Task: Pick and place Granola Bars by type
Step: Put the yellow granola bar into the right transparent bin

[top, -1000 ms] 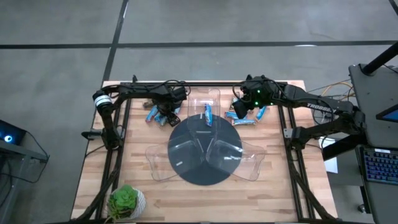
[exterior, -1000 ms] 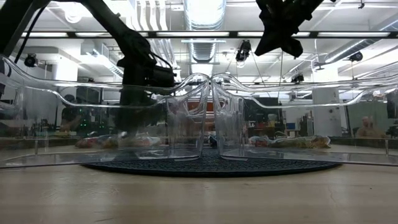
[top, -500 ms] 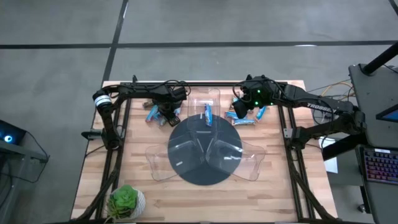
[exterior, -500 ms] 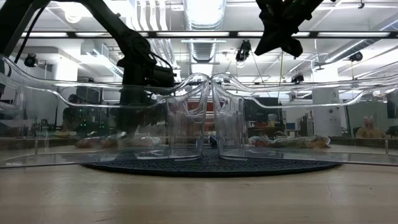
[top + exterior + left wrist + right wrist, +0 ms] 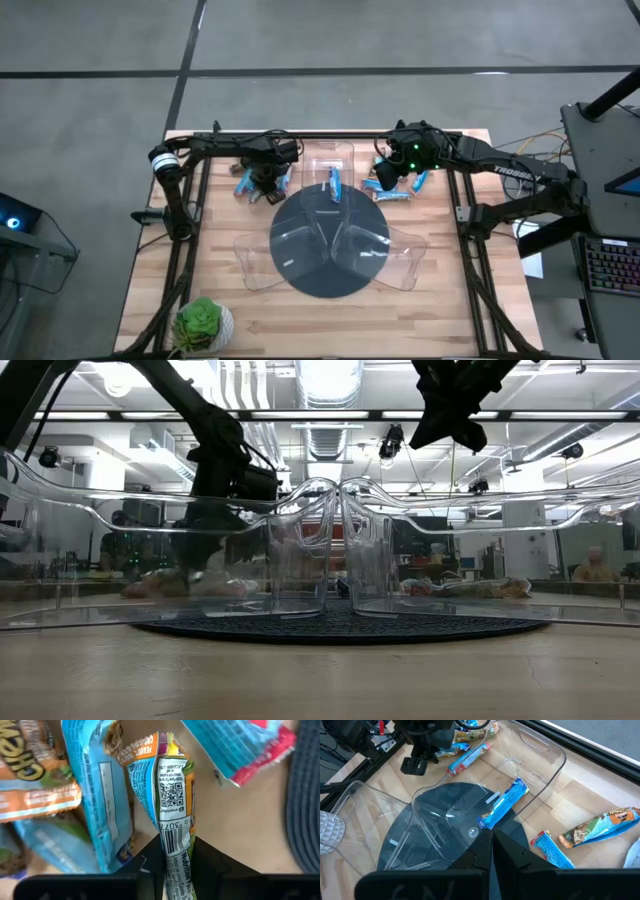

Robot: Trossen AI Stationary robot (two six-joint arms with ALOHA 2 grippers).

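My left gripper (image 5: 268,186) points down into the left pile of granola bars (image 5: 250,181) at the table's far left, shut on one blue-and-orange bar (image 5: 170,795). Other bars of that pile lie flat on the wood beside it (image 5: 107,800). My right gripper (image 5: 388,174) hangs shut and empty above the right pile of bars (image 5: 392,188). One blue bar (image 5: 502,805) lies in the far clear tray (image 5: 330,160). My left gripper pinches the bar's wrapper across its width (image 5: 173,840) between its two fingers (image 5: 150,865), near one end. The fingers come from above, pointing down. The bar is turned on edge, its printed back up. Whether its far end (image 5: 165,750) rests on the table, I cannot tell.
A dark round mat (image 5: 330,250) in the table's middle carries three clear trays. A small potted plant (image 5: 205,322) stands at the near left corner. Loose bars lie on the wood at the far right (image 5: 600,827), and bare wood runs along the near edge.
My left gripper has stayed over the left pile, tipped a little, and brought its fingers together on a bar. My right gripper has kept still.
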